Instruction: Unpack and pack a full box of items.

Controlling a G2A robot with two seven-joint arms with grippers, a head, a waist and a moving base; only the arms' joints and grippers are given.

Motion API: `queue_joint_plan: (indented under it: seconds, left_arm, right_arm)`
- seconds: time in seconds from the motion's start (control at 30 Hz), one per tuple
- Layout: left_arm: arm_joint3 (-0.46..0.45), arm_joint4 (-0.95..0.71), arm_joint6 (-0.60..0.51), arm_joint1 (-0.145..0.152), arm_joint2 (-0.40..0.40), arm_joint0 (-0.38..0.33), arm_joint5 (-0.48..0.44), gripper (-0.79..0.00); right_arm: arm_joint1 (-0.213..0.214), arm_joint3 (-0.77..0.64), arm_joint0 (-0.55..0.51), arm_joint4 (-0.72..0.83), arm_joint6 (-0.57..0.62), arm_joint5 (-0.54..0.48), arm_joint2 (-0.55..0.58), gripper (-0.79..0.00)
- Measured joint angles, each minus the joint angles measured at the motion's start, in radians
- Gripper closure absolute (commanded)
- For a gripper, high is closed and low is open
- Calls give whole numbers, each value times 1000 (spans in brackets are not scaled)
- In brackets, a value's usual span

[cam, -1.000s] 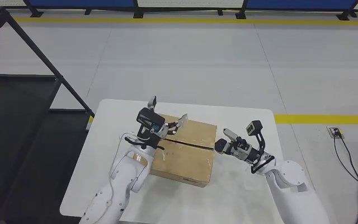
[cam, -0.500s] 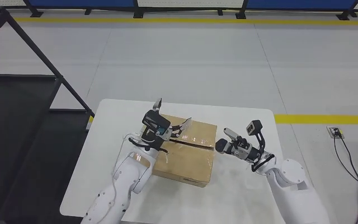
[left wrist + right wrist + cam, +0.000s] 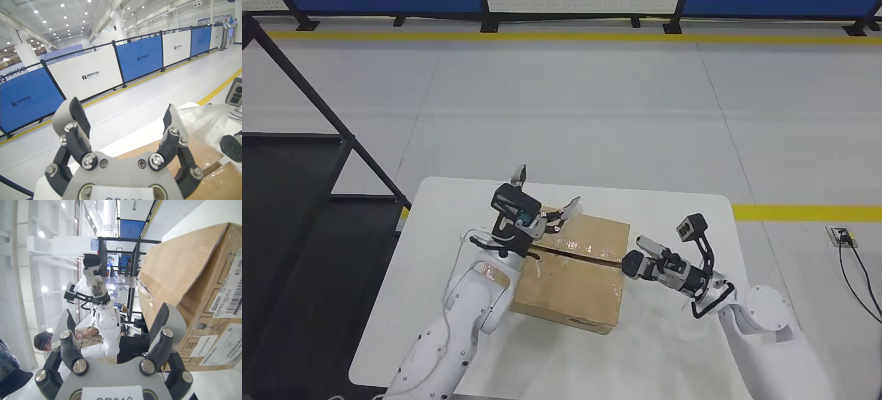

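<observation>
A brown cardboard box (image 3: 580, 272) sits in the middle of the white table, its top flaps closed along a taped seam. My left gripper (image 3: 545, 192) hovers open above the box's far left corner. A strip of clear tape (image 3: 205, 121) clings to one of its fingers (image 3: 171, 118) and stretches down toward the box top (image 3: 206, 170). From the right wrist, the same tape (image 3: 118, 281) runs from the seam to the left gripper (image 3: 92, 279). My right gripper (image 3: 631, 257) is open beside the box's right side wall (image 3: 191, 279), its jaws empty.
The table (image 3: 432, 310) has bare surface left and right of the box, and only its far edge is close to the box. A black metal frame (image 3: 327, 125) stands off the table's left.
The left gripper has wavered slightly above the box, staying open with the tape on it. The right gripper has crept a little closer to the box's side.
</observation>
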Motion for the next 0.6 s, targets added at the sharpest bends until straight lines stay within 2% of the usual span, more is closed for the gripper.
queue_joint_plan:
  seconds: [0.13, 0.4, 0.6]
  left_arm:
    - [32, -24, 7, -10, 4, -26, 10, -785]
    - [35, 10, -4, -23, 40, -42, -26, -785]
    - [63, 55, -49, -39, 94, -72, -49, -785]
  right_arm:
    - [-1, 17, 25, -19, 7, 33, -27, -785]
    - [2, 36, 41, -30, -1, 73, -45, -785]
    - [4, 42, 39, -20, -3, 76, -44, -785]
